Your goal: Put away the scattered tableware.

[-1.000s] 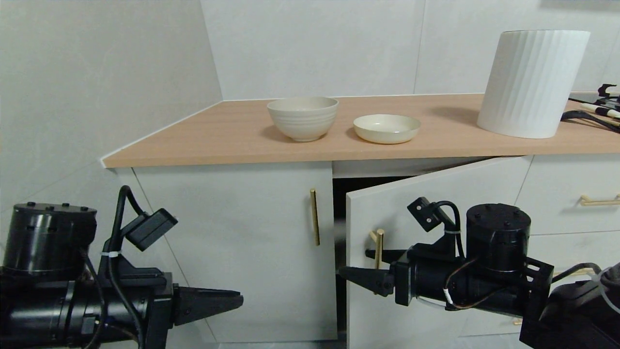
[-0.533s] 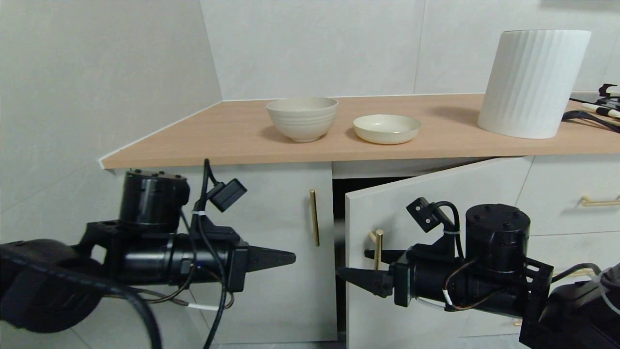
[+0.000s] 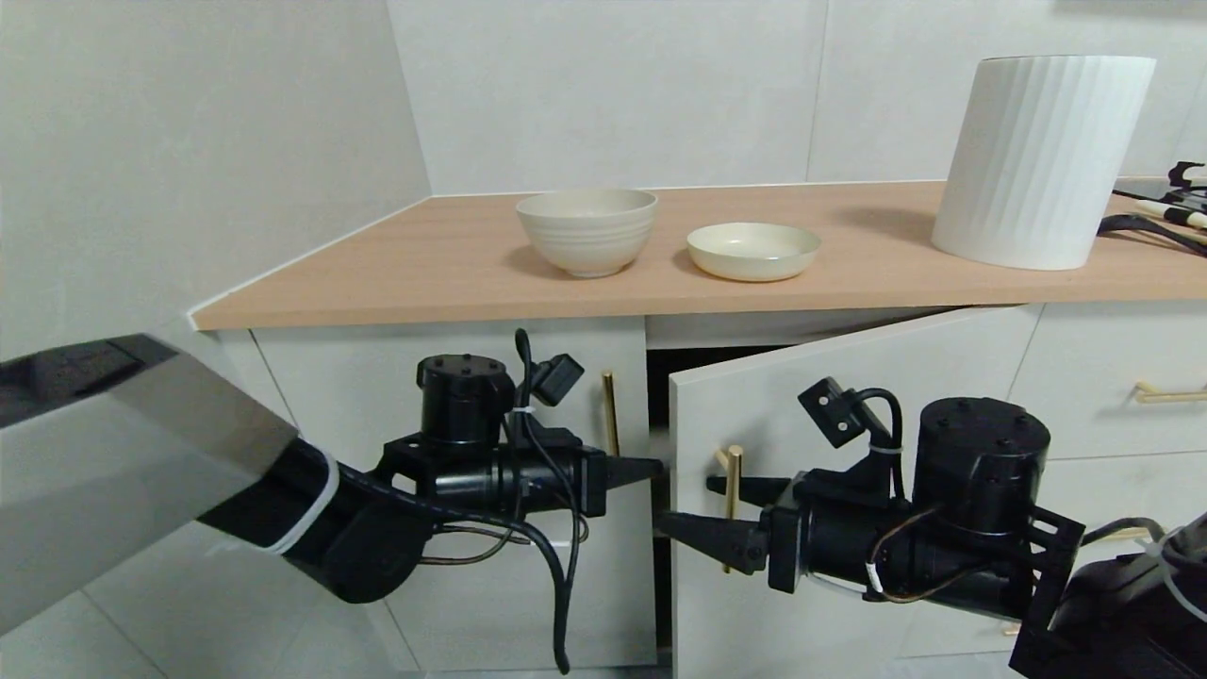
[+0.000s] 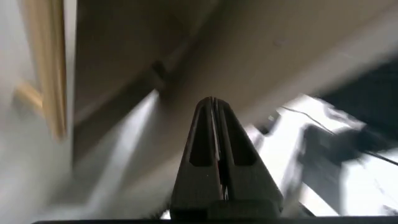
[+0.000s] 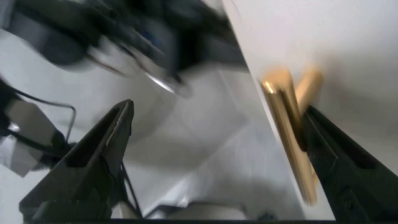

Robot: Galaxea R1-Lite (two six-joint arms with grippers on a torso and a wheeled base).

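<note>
A cream bowl (image 3: 586, 229) and a shallow cream dish (image 3: 752, 250) stand side by side on the wooden counter (image 3: 377, 283). Below them the right cupboard door (image 3: 849, 377) is ajar. My right gripper (image 3: 719, 510) is open, its two fingers straddling that door's brass handle (image 3: 732, 495); the right wrist view has the handle (image 5: 287, 121) close to one finger (image 5: 336, 165), with the gripper (image 5: 217, 112) spread wide. My left gripper (image 3: 649, 467) is shut, its tip at the dark gap between the doors, just past the left door's handle (image 3: 610, 413). The shut fingertips (image 4: 212, 111) point into the cupboard.
A tall white ribbed container (image 3: 1042, 160) stands on the counter at the right, with dark utensils (image 3: 1155, 222) behind it. Drawers with brass pulls (image 3: 1169, 389) are at the far right. A wall closes off the left side.
My left arm has swung forward and to the right, from the lower left corner to the gap between the doors. The right gripper has stayed at the door handle.
</note>
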